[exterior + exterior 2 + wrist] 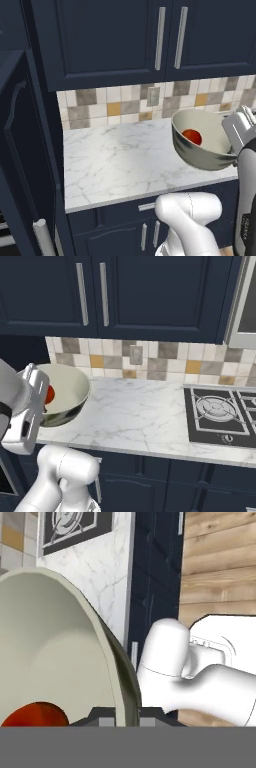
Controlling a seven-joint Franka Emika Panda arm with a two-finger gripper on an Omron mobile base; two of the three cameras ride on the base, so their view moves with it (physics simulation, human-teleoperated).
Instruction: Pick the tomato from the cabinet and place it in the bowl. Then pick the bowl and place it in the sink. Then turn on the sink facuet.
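Note:
The pale grey-beige bowl (210, 131) (67, 387) (50, 657) hangs tilted above the front of the marble counter (115, 160). My gripper (231, 150) (42, 402) (120, 720) is shut on its thin rim, one finger inside and one outside. The small red tomato (192, 136) (49, 394) (34, 714) rests low inside the bowl, near the gripped side of the rim. At the left of the left base view stands the tall navy cabinet (27, 150), well left of the bowl.
Navy upper doors with long silver handles (160, 37) hang over the tiled backsplash and a wall outlet (136, 355). A black gas cooktop (220, 412) sits in the counter at the right. Bare marble (145, 416) lies between the bowl and the cooktop.

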